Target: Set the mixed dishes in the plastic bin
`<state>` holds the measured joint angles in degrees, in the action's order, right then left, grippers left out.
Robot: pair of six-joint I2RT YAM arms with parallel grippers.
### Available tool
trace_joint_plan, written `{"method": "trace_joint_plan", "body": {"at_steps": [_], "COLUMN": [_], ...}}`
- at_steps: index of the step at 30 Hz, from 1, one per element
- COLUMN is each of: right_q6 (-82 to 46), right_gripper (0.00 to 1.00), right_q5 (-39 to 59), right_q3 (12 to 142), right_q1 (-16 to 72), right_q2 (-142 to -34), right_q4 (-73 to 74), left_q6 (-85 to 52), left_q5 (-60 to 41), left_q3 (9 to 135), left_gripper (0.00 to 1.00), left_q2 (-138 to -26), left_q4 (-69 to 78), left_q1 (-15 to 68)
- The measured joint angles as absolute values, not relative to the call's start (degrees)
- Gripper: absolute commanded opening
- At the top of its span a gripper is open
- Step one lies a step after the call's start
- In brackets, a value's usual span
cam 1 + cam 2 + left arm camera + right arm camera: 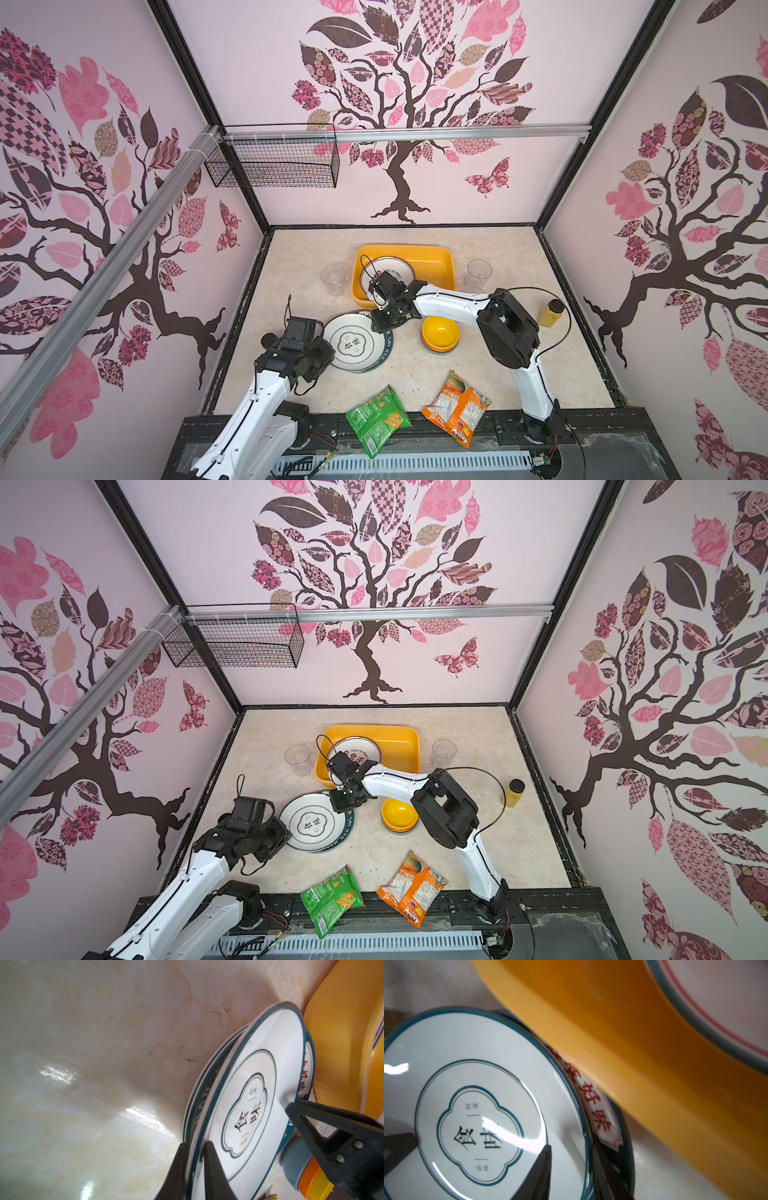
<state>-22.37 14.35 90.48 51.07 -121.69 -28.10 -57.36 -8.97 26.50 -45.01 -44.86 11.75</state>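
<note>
Plates sit stacked on the table just short of the bin. The left gripper is clamped on the left rim of the top plate, and the right gripper straddles the rim toward the bin, though you cannot tell whether it bites. Expect the plate to tilt out of a one-sided pinch or strike the bin wall, so lift it clear first; bowls crowd the right, and the bin's right half lies bare.

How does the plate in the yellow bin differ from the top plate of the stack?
The bin plate has a red ring; the top stack plate a teal clover frame. The bin plate lies in the yellow bin; the top stack plate on other plates. Both are white, dark-rimmed.
</note>
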Motion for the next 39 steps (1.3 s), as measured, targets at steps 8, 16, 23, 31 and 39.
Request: {"method": "trace_joint_plan", "body": {"at_steps": [8, 16, 23, 31, 39], "right_q6": [-22.7, -23.8, -25.9, -28.6, -30.6], "right_gripper": [0.47, 0.5, 0.51, 0.51, 0.51], "right_q5": [14.6, 14.6, 16.4, 19.4, 21.9], "right_q3": [90.5, 88.1, 82.3, 74.9, 72.0], "right_q1": [51.7, 51.2, 48.7, 44.0, 42.2], "right_q2": [-121.4, -116.0, -107.9, -101.3, -96.4], "right_q4": [-27.6, -25.6, -22.4, -19.2, -16.2], "left_q6": [-57.4, -57.4, -56.9, -56.3, -55.9], "left_q5": [-7.9, -6.9, -6.3, -7.8, -10.9], "left_q3": [28.0, 28.6, 31.0, 35.7, 38.8], "left_gripper": [0.0, 0.0, 0.0, 0.0, 0.0], "left_q2": [-41.2, -37.6, -36.9, -37.7, -37.7], "left_q4": [-46.7, -49.3, -52.7, -53.2, -52.8], "left_q1": [11.8, 11.8, 11.8, 11.8, 11.8]}}
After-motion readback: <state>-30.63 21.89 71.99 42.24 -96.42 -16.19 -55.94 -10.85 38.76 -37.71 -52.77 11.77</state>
